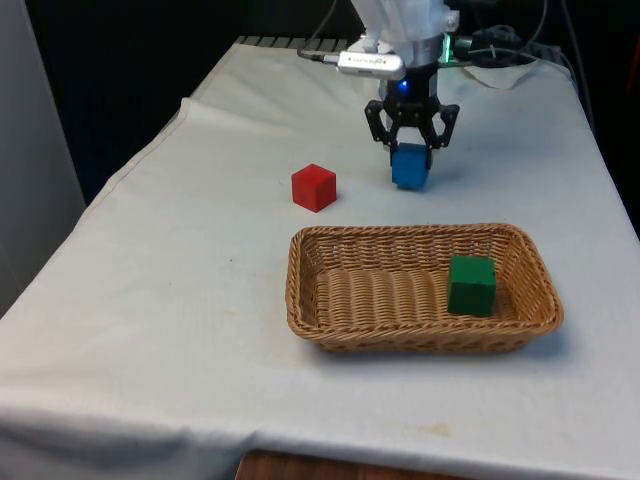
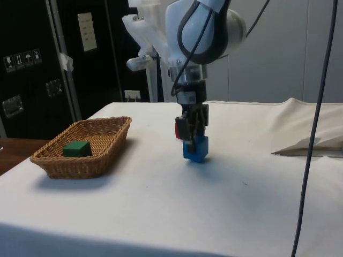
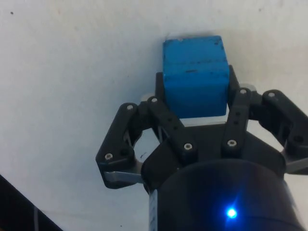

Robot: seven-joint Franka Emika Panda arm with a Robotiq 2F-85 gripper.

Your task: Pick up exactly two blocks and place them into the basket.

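My gripper (image 1: 410,155) is shut on a blue block (image 1: 410,167), its fingers pressing two opposite sides. In the wrist view the blue block (image 3: 195,72) sits squarely between the black fingers (image 3: 163,103). From the side, the blue block (image 2: 195,148) hangs slightly tilted, at or just above the cloth, under the gripper (image 2: 194,140). A red block (image 1: 314,187) rests on the cloth to the front view's left of it; the red block (image 2: 178,129) is partly hidden behind the gripper in the side view. A green block (image 1: 471,285) lies in the wicker basket (image 1: 400,235), near its right end.
The basket (image 2: 53,155) stands nearer the camera than the gripper in the front view. Cables (image 1: 500,50) lie at the table's far end. A thin cable (image 2: 313,134) hangs down in the side view near a fold in the cloth (image 2: 311,147).
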